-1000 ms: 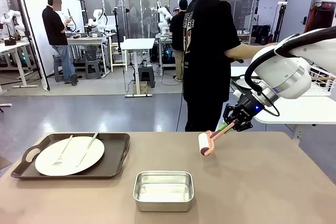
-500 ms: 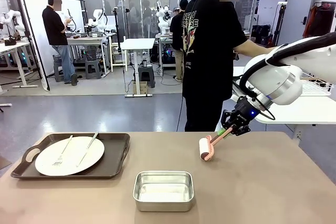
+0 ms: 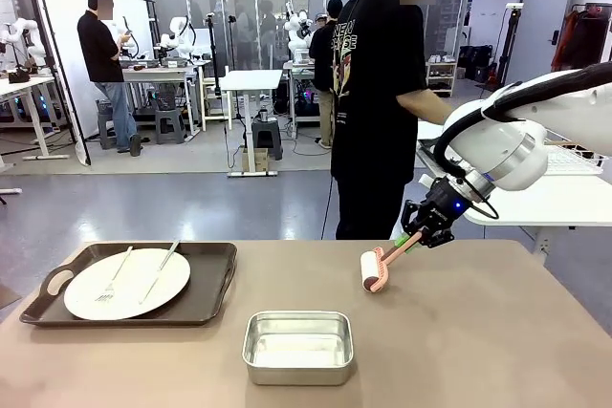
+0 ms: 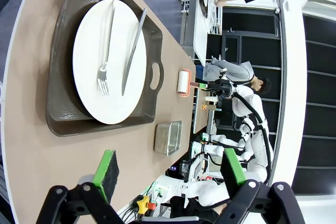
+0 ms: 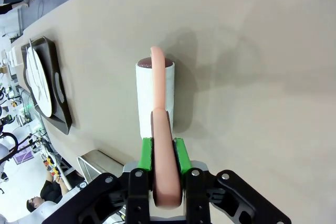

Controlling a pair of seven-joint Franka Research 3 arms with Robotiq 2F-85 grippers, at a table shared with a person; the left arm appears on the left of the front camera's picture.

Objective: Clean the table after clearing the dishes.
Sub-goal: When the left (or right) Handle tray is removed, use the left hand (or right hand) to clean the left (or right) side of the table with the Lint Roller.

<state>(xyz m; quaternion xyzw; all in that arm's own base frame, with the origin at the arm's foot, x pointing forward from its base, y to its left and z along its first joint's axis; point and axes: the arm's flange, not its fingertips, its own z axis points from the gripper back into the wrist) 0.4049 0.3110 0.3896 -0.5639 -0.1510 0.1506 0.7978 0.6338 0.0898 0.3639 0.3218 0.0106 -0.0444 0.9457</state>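
Tan table [image 3: 478, 351] takes up my whole near field, with a busy lab floor behind it and a person [image 3: 378, 93] standing at the far edge, turned toward a side table.

My right gripper [image 3: 421, 231] is clamped shut on the pink handle of a lint roller [image 3: 371, 269], green pads pressed against either side of it. The roll hangs low over the far middle of the table. From the wrist view the roller [image 5: 144, 98] throws a shadow just beside itself, so it is either touching or a hair above the surface; I cannot say which.

My left gripper [image 4: 170, 166] is wide open, holds nothing, and points nearly level out across the table. The tray sits at the left of the table and carries the plate [image 3: 134, 295] with fork [image 3: 115, 276] and knife [image 3: 159, 270] lying across it. A steel pan [image 3: 297, 375] stands at the near middle, well apart from the roller.

I judge the wiping step is in hand, although one tray of dishes is not yet cleared. The next move calls for the roll pressed flat on the table and drawn along bare surface, keeping the handle angle low and steering clear of the pan and tray.
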